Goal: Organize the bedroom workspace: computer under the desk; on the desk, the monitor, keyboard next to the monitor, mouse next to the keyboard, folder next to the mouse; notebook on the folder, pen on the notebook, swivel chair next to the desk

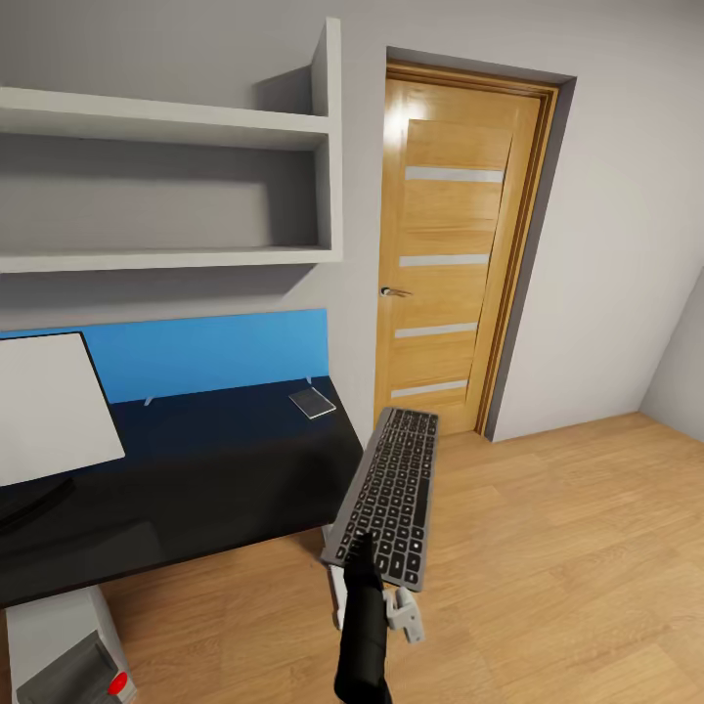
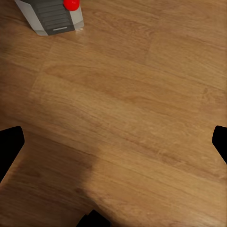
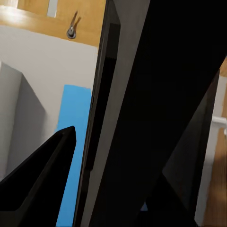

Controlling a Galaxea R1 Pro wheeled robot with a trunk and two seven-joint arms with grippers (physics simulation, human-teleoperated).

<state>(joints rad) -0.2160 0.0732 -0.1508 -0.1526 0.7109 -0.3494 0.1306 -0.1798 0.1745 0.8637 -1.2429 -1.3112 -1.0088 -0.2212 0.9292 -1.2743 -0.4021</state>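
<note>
My right gripper is shut on the near end of the keyboard, a silver-grey frame with black keys. It holds the keyboard in the air just off the right end of the desk. The right wrist view shows the keyboard edge-on between the black fingers. The monitor stands at the desk's left with its white screen toward me. A small dark grey notebook lies by the blue back panel. The computer stands on the floor under the desk. My left gripper hangs open over the floor near the computer.
A wooden door with frosted strips is shut in the wall right of the desk. Grey wall shelves hang above the desk. A white desk leg stands near my right arm. Wood plank floor stretches to the right.
</note>
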